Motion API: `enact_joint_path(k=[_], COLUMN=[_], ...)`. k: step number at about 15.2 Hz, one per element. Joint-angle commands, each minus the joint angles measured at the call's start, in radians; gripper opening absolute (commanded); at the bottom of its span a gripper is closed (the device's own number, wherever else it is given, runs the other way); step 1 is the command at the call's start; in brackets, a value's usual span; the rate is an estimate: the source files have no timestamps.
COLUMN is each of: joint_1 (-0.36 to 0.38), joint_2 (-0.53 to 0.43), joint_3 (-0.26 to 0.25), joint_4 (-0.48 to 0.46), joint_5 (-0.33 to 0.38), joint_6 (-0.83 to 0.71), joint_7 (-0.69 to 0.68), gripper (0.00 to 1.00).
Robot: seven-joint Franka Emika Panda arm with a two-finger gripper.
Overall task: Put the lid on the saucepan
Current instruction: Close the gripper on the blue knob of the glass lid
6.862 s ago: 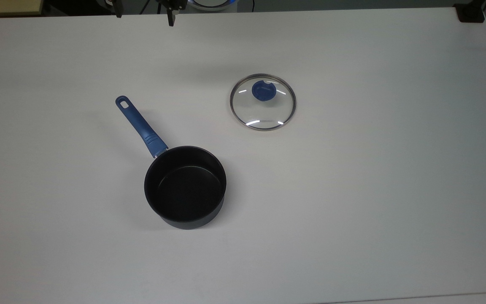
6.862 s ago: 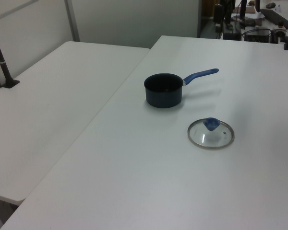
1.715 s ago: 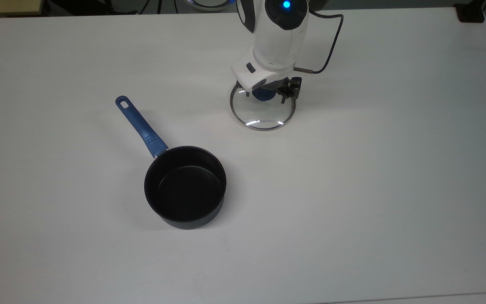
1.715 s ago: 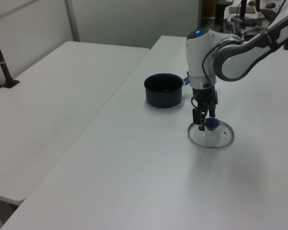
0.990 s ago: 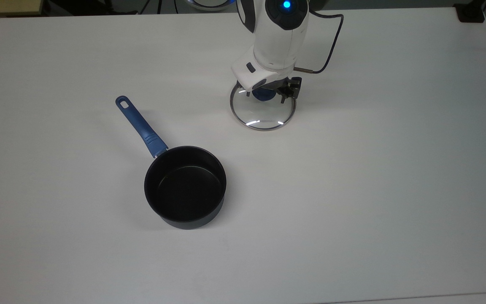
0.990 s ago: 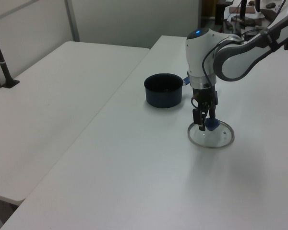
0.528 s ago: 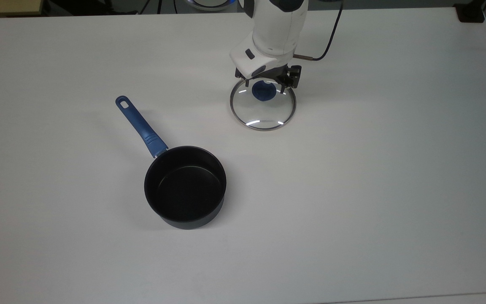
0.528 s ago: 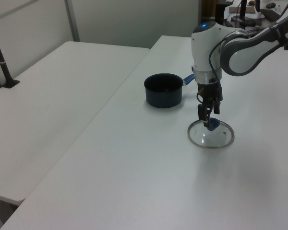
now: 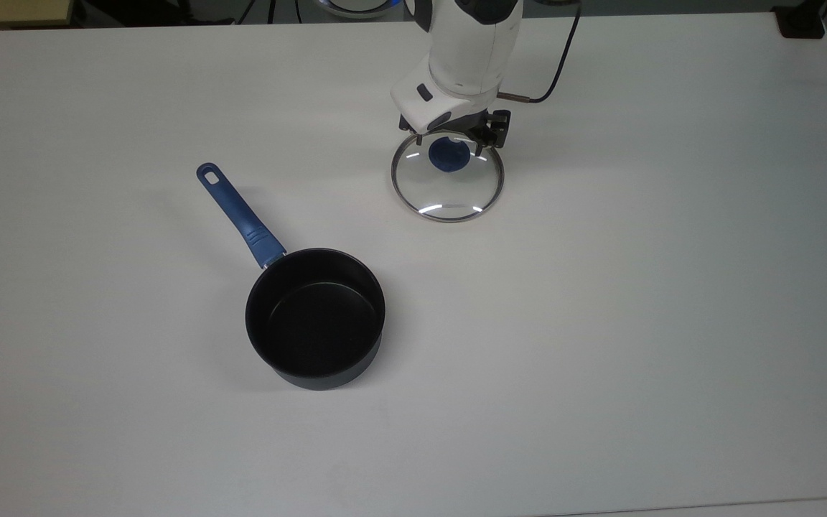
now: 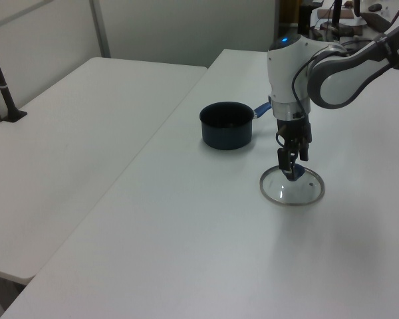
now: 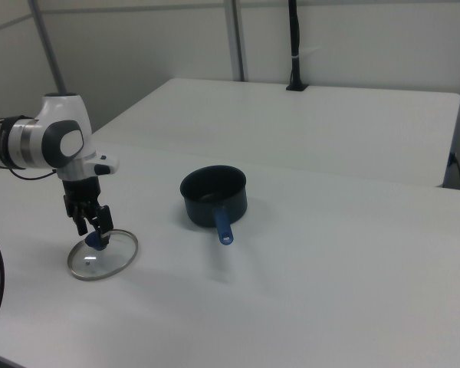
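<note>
White table (image 9: 600, 323), lid (image 9: 448, 188) flat, blue knob (image 9: 449, 155) just beneath jaws.

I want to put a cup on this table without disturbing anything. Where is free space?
The table is bare on the top view's right, beyond the lid, and along the near edge below the saucepan. The only crowded spot is at the lid, where the gripper hangs over the knob.

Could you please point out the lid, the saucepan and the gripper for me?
lid (image 9: 449, 194), top view, on its clear glass.
saucepan (image 9: 316, 323), top view, on its dark interior.
gripper (image 10: 291, 171), left view, between its fingertips at the lid's knob.
</note>
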Motion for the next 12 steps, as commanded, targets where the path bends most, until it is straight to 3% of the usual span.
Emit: enact_joint_path(k=[1,6,12], joint_1=[0.011,0.011,0.011], joint_2=[-0.003,0.014,0.012], joint_3=[-0.004,-0.004,-0.006], joint_4=[-0.021,-0.015,-0.012], joint_5=[-0.003,-0.003,-0.003], joint_6=[0.031,0.061,0.064], joint_7=[-0.012,-0.003,0.011], gripper=[0.91,0.89,0.64])
